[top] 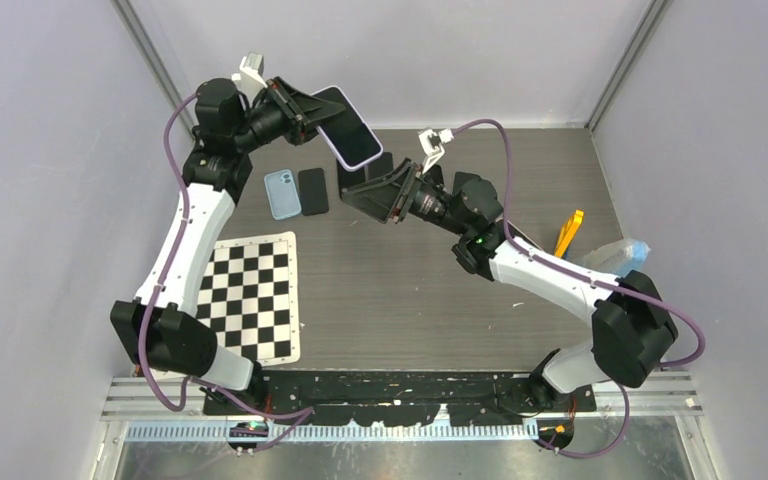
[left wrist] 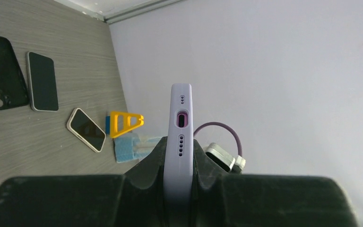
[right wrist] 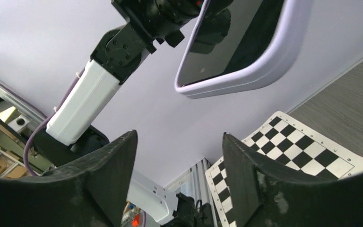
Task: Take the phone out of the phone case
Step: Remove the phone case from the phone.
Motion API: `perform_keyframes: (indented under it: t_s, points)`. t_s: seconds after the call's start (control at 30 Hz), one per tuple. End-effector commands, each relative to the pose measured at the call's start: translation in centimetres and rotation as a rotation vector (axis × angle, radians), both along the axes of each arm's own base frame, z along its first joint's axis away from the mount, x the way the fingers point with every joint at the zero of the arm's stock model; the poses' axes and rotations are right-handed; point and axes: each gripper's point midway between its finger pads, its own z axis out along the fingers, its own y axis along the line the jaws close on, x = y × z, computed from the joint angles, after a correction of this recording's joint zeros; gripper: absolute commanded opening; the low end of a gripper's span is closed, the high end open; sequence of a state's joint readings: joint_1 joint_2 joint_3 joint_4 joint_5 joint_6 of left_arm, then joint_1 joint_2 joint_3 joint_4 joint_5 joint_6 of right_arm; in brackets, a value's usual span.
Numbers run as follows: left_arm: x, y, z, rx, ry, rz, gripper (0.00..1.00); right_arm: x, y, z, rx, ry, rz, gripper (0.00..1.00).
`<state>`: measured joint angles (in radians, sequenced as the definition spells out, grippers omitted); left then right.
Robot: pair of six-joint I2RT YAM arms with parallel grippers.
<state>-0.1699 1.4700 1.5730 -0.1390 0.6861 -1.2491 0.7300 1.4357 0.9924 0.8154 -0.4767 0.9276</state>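
Aloft over the desk's (top: 410, 290) far end, the phone (right wrist: 238, 40) sits in its lilac phone case (right wrist: 283, 61), clamped edgewise by the left gripper (left wrist: 179, 163). The right gripper (right wrist: 179, 142) hangs just beneath, jaws apart, touching nothing. A hard tug could wrench both loose.

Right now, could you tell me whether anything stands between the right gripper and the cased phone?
Nothing visible does: only open air separates the open right gripper from the phone, which the left gripper holds aloft in its lilac case.
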Motion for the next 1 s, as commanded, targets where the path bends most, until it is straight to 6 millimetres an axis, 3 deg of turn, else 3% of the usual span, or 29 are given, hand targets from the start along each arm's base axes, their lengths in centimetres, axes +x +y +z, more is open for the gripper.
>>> perform_keyframes:
  t_s: [0.0,0.17,0.47,0.67,0.97]
  points:
    - [-3.4,-0.1,5.3,-0.073,-0.151,-0.052,0.00,0.9,-0.8,4.0,0.149,-0.047,-0.057,0.76]
    - [-3.7,-0.4,5.7,-0.102,-0.171,-0.075,0.00,3.2,-1.9,3.9,0.216,0.036,-0.182,0.80]
    - [-4.3,-1.0,6.1,-0.110,-0.206,-0.102,0.00,2.5,-1.5,5.5,0.249,0.008,-0.125,0.74]
    - [-4.4,-1.1,5.8,-0.117,-0.192,-0.107,0.00,2.8,-1.3,5.4,0.226,0.025,-0.130,0.55]
    - [-4.7,-1.7,5.5,-0.146,-0.148,-0.129,0.00,4.1,-1.4,3.7,0.152,0.041,-0.198,0.24]
